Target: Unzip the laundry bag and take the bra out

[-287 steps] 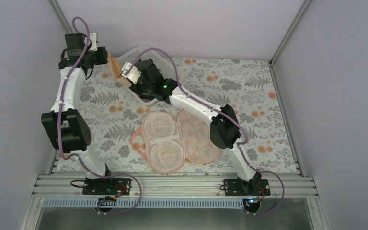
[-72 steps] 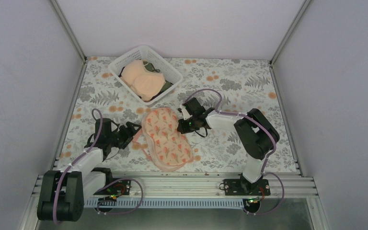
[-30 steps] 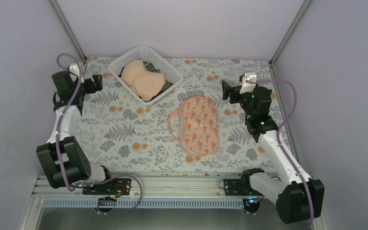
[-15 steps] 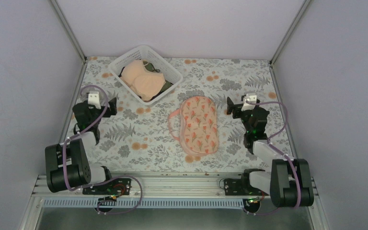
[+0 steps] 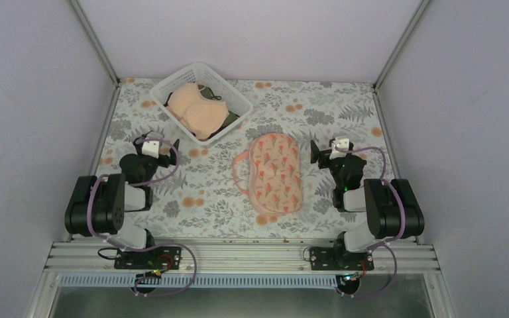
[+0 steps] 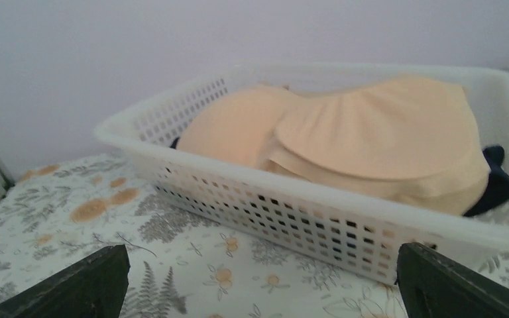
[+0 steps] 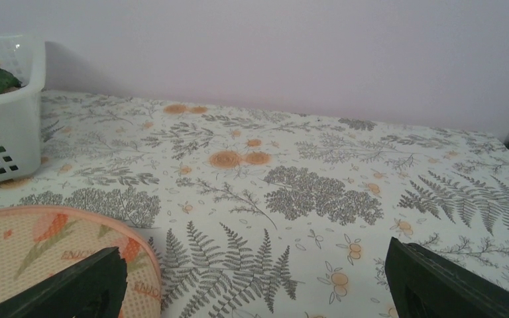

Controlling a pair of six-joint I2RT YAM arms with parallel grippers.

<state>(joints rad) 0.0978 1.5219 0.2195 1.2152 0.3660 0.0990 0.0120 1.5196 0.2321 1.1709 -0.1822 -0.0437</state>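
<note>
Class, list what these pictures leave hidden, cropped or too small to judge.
- Zipper of the laundry bag: too small in the top view; the right wrist view crops the bag at its edge.
- Bag's inside: its folded shell hides it, top view.
- The dark garments under the bra: hidden by it and the basket wall, left wrist view.

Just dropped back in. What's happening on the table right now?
Nothing is being handled at this moment. Both arms sit folded low near their bases, with the left gripper and right gripper open and empty. The laundry bag lies closed, print side up, mid-table between them. The peach bra is out of the bag, resting in the white basket at the far left.
</note>
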